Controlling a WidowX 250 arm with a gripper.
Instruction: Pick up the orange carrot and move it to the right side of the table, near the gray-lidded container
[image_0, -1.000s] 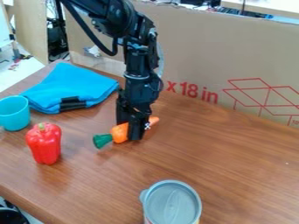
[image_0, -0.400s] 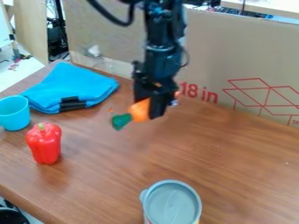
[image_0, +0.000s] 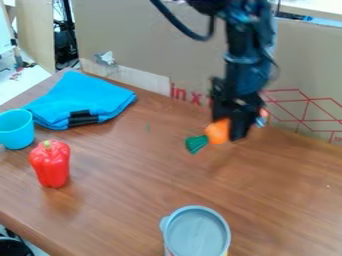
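Okay, quick update from my end of the link: the toy carrot (image_0: 218, 131) is off the tabletop (image_0: 127, 195) and in the air. A second ago I had it down on the wood left of centre; since then the arm has lifted it and swung right, so it's now a bit right of the middle of the frame. My gripper (image_0: 229, 124) is clamped on its orange body, green top poking out toward the lower left. So I'd call the pickup done and this the carrying part; the grip looks like it's holding through the swing.

Nothing else has budged: red pepper (image_0: 51, 164) upright at left, blue cup (image_0: 17, 129) at the left edge, folded blue cloth (image_0: 83, 97) upper left, grey-lidded can (image_0: 197, 232) at bottom centre, well apart from the carrot.
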